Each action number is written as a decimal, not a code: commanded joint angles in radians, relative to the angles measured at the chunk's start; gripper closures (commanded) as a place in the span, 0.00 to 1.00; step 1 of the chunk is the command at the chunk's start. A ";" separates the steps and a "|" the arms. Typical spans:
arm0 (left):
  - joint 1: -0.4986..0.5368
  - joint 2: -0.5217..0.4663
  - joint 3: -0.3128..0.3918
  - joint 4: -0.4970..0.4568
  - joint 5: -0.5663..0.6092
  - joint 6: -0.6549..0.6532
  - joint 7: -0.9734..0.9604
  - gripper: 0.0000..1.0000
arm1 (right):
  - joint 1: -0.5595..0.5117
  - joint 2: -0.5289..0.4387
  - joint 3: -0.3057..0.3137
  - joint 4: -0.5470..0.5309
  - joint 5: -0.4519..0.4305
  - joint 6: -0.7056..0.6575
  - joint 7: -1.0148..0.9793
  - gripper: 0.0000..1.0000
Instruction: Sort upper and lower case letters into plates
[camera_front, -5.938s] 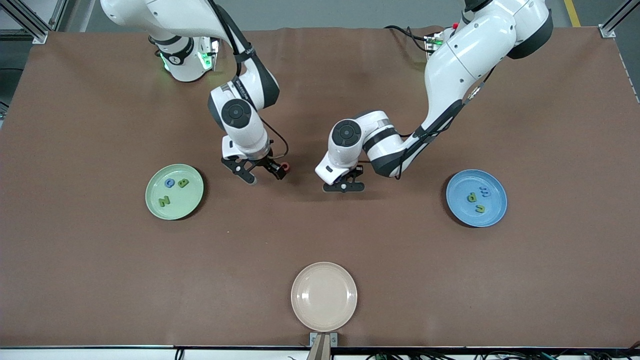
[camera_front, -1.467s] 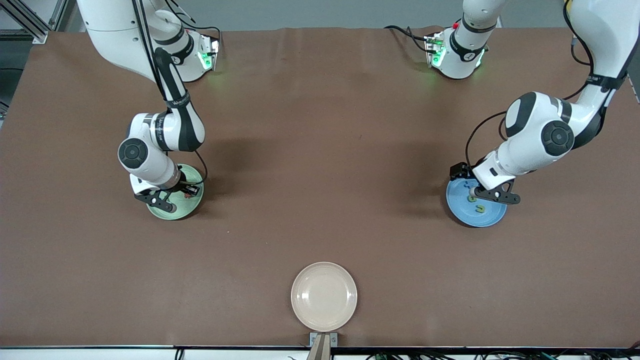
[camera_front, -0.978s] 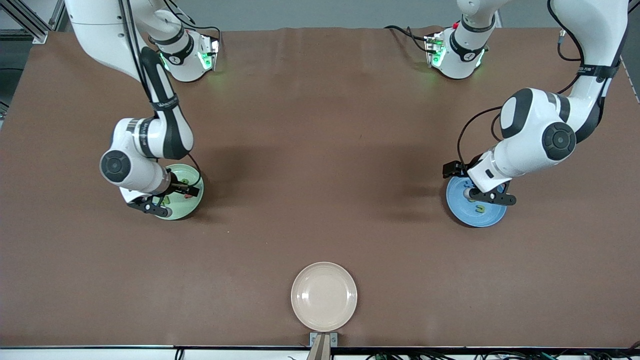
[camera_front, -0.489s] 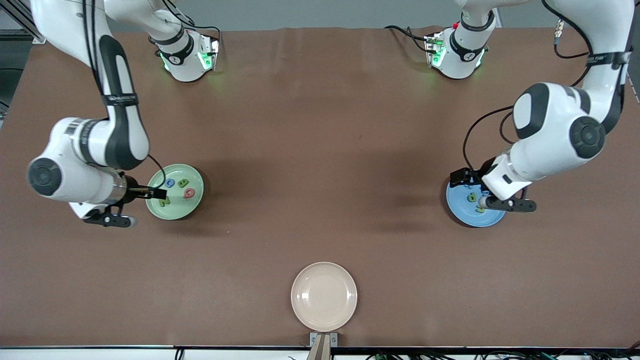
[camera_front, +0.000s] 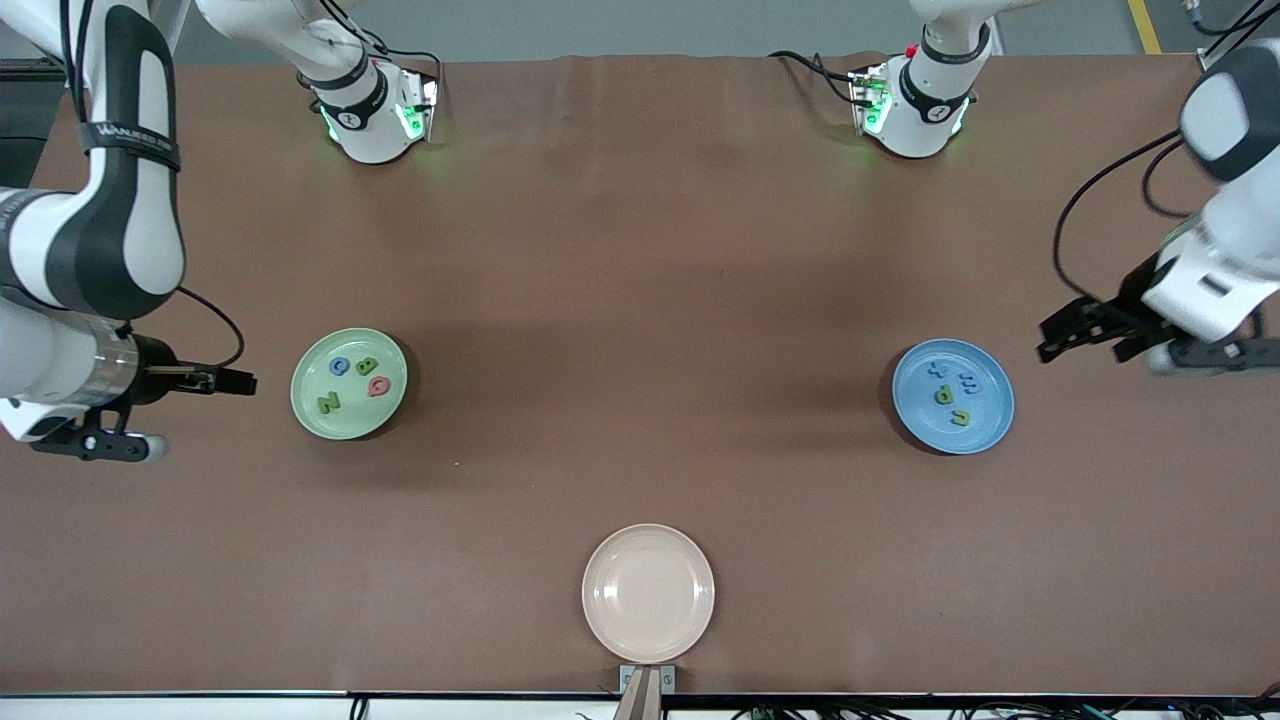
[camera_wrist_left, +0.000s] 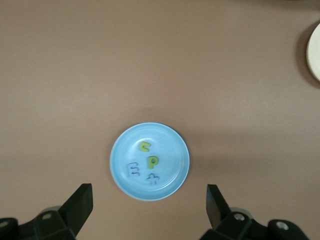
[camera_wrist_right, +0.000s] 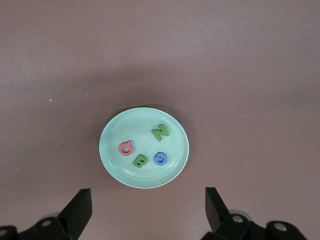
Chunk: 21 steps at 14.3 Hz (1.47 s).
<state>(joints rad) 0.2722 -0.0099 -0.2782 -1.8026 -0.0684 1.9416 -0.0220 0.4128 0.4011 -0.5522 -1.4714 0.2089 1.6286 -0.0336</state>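
Now green plate (camera_front: 349, 384) 4 letters, blue plate (camera_front: 953, 396) 4

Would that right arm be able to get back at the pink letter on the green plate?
Probably yes. The right pincer hangs open beside the green plate, and nothing covers the pink letter lying on it.

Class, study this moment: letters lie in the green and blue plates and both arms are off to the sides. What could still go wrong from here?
1. The pale green plate holds four letters close together; a bump to its rim could spill them.
2. The blue plate has the left gripper, jaws open, high up and off to one side; a low sweep might clip it.
3. The right gripper, also open, is still moving, high above the table.
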 joint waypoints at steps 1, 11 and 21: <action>0.053 -0.013 -0.003 0.164 0.016 -0.215 0.048 0.00 | -0.025 -0.010 0.009 0.031 -0.014 -0.042 -0.043 0.00; -0.048 -0.087 0.090 0.212 0.018 -0.423 0.111 0.00 | -0.274 -0.139 0.375 -0.016 -0.149 -0.067 0.083 0.00; -0.346 -0.067 0.384 0.209 0.019 -0.400 0.113 0.00 | -0.437 -0.297 0.552 -0.167 -0.201 -0.056 0.074 0.00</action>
<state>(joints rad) -0.0535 -0.0741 0.0875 -1.5872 -0.0652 1.5292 0.0814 0.0056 0.1587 -0.0345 -1.5800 0.0246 1.5569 0.0335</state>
